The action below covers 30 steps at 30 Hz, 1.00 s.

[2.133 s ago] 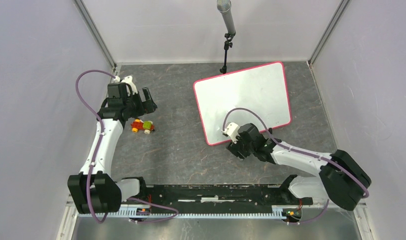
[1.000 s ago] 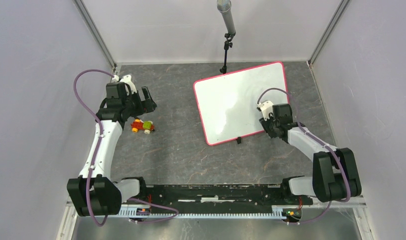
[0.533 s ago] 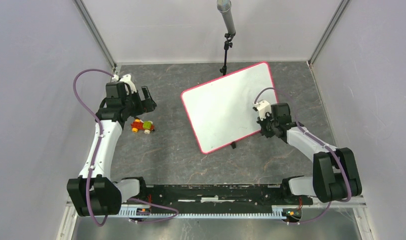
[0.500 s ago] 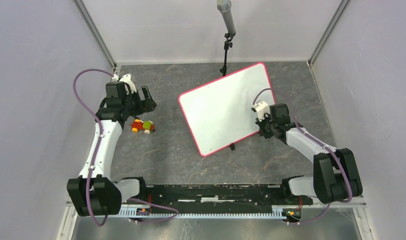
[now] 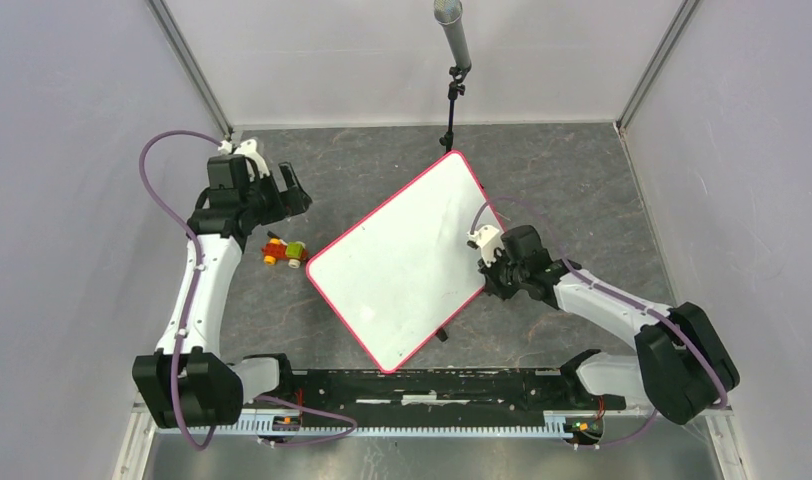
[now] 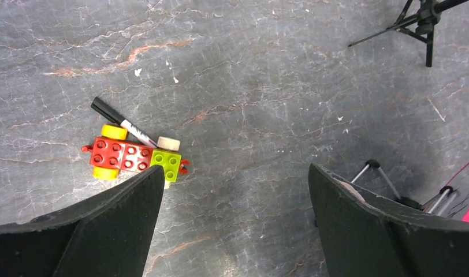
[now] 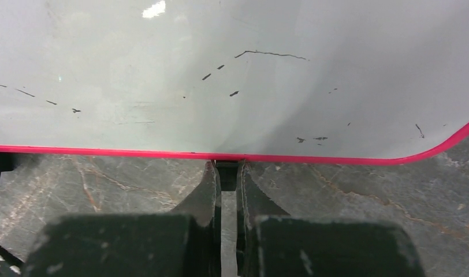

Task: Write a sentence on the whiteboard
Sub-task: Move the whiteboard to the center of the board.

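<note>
The whiteboard (image 5: 397, 265) has swung counter-clockwise since a second ago and slid left and nearer on the tabletop (image 5: 362, 160), one corner now just beside the toy car (image 5: 284, 251). The right end effector (image 7: 226, 173) has travelled with it, fingers pinching a small black tab (image 7: 226, 168) at the board's pink rim. The left end effector (image 5: 294, 190) stays spread wide above the toy car and a black marker (image 6: 123, 122), shifted only slightly toward the far wall

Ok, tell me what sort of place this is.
Probably an enclosed robot-lab recording cell: plain grey walls around a grey marbled tabletop, two white-and-black arms bolted to a black rail, a silver microphone on a black tripod at the far edge.
</note>
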### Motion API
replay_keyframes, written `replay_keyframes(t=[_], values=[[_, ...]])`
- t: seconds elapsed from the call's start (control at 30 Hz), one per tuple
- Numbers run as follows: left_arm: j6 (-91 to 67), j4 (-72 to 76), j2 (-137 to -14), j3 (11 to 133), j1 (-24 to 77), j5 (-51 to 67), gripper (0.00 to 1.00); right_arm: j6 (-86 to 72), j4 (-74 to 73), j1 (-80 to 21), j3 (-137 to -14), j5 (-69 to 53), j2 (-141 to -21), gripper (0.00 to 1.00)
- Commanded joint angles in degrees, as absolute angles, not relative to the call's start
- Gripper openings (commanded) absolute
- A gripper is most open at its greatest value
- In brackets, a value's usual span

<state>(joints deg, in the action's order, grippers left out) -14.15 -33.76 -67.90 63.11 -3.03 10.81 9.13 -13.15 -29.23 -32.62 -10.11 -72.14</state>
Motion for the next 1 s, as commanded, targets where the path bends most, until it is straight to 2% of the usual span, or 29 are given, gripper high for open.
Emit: replay_keyframes(t=[0.0, 0.27, 0.3, 0.37, 0.53, 0.77, 0.9, 0.97], values=[[-18.08, -33.31, -68.46, 66.47, -2.84, 10.34, 1.0, 3.87, -16.39, -31.83, -29.98, -12.98, -70.17, 0.0], [-17.5, -34.19, -69.6, 69.64, -2.85, 9.72, 1.0, 2.9, -15.58, -33.66, -26.58, -18.01, -65.37, 0.02], [-17.49, -34.19, -69.72, 69.93, -2.83, 9.76, 1.0, 2.9, -15.76, -33.74, -26.26, -18.8, -65.26, 0.04], [-17.58, -34.23, -69.96, 70.44, -2.83, 9.82, 1.0, 2.95, -16.17, -33.9, -25.91, -19.52, -65.13, 0.17], [-17.66, -34.32, -70.38, 70.64, -2.83, 9.94, 1.0, 2.81, -16.08, -34.4, -24.58, -22.01, -64.06, 0.27], [-17.4, -34.75, -71.06, 71.28, -2.9, 10.11, 1.0, 2.68, -16.04, -34.97, -23.47, -23.97, -63.31, 0.27], [-16.13, -35.2, -71.51, 71.49, -2.89, 10.17, 1.0, 3.11, -18.37, -35.07, -24.2, -23.99, -62.14, 0.44], [-13.56, -36.51, -72.26, 72.48, -2.87, 11.66, 1.0, 2.74, -19.5, -35.11, -24.8, -24.0, -61.1, 0.57]])
